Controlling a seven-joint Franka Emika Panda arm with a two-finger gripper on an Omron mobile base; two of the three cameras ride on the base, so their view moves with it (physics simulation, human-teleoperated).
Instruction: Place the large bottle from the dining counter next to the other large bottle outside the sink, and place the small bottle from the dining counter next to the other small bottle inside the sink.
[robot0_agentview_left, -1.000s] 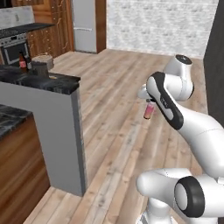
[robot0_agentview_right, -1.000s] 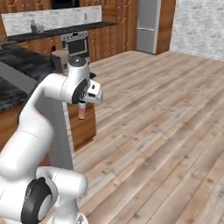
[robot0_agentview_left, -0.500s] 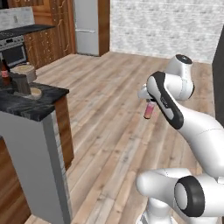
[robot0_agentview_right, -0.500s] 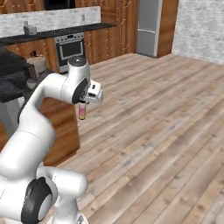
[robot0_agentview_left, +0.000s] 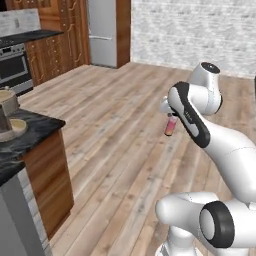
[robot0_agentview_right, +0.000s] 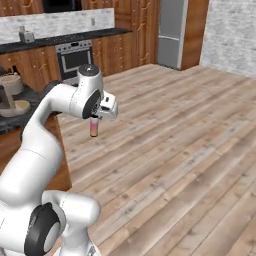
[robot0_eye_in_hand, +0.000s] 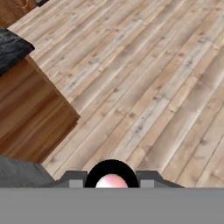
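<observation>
The gripper (robot0_agentview_left: 169, 116) is closed around the small pale-pink bottle (robot0_agentview_left: 170, 126), which hangs upright below it, over the wooden plank floor (robot0_agentview_left: 115, 130) and well apart from any counter. In the right base view the same small bottle (robot0_agentview_right: 93, 127) shows under the gripper (robot0_agentview_right: 95, 117), its top hidden inside the hand. In the hand view the bottle (robot0_eye_in_hand: 111, 180) is seen from above as a pale round spot in a dark ring, between the finger tips (robot0_eye_in_hand: 77, 179); its lower part is hidden by the flat grey gripper body. To the left stands the end of the dining counter (robot0_agentview_left: 30, 131) with black marble top and wooden front; a beige bowl-like thing (robot0_agentview_left: 11, 128) lies on it, hard to make out. Farther back are an oven (robot0_agentview_right: 74, 57), wooden cabinets (robot0_agentview_left: 55, 57), a steel refrigerator (robot0_agentview_left: 102, 32) and a pale brick wall (robot0_agentview_left: 195, 30). Nothing stands close around the bottle.
</observation>
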